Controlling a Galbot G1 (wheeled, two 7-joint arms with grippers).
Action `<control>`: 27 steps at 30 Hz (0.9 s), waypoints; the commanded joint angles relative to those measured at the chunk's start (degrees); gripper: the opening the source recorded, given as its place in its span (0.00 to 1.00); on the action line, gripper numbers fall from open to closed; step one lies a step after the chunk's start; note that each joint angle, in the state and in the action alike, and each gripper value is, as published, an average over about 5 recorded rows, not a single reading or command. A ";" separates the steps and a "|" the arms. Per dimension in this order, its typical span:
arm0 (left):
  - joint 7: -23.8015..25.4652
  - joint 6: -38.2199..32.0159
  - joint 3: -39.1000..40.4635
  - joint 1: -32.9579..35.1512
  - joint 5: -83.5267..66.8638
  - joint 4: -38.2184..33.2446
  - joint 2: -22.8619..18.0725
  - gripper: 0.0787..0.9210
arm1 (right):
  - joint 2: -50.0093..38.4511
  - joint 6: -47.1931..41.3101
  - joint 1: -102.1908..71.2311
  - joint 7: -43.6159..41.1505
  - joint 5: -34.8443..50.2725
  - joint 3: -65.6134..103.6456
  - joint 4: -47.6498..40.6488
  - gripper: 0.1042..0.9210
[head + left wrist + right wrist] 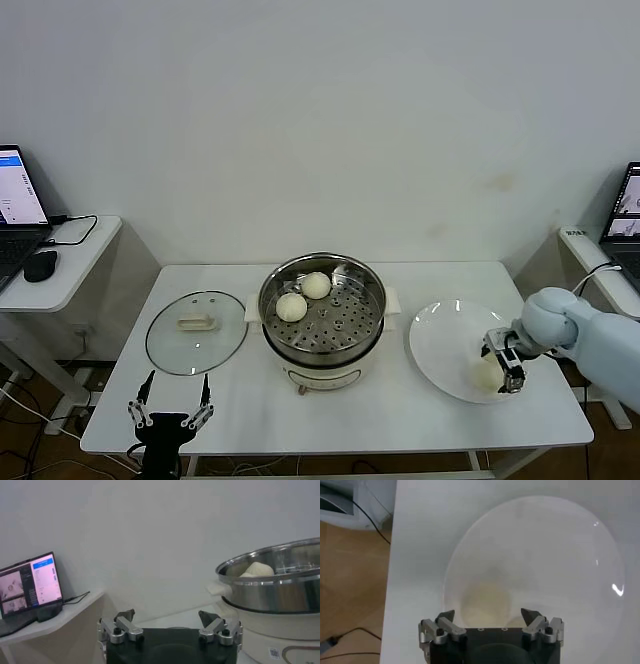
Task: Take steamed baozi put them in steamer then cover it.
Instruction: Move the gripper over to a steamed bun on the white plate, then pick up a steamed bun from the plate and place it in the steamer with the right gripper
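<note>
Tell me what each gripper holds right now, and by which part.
Left gripper: nothing, open at the table's front edge. Right gripper: fingers flank the baozi on the plate; they have not gripped it yet.

Looking like a lab or test room: plain white wall (320, 120), white counter (330, 415), open laptops (18, 195) glowing on side desks (75, 265), cables (30, 405) lying on the bare floor.

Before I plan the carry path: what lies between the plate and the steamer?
Only bare table, seen in the head view, separates the plate from the steamer.
</note>
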 commanded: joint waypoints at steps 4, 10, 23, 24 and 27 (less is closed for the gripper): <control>0.00 -0.01 0.08 -0.28 -0.05 0.24 -0.07 0.88 | 2.07 -0.20 -2.46 0.81 -0.74 1.79 -2.73 0.74; -0.05 -0.11 -0.12 -0.14 -0.17 0.32 -0.01 0.88 | 2.20 -0.27 -2.18 0.64 -0.46 1.80 -2.80 0.68; -0.06 -0.09 -0.27 -0.41 -0.44 -0.02 0.22 0.88 | -1.08 -1.45 10.79 -0.56 6.24 -2.97 0.80 0.56; -0.05 -0.09 -0.31 -0.43 -0.51 -0.06 0.30 0.88 | -1.26 -1.66 12.41 -0.76 7.28 -3.04 1.01 0.56; -0.06 -0.10 -0.35 -0.52 -0.69 -0.20 0.50 0.88 | -1.14 -2.24 18.06 -1.29 10.39 -3.76 1.20 0.56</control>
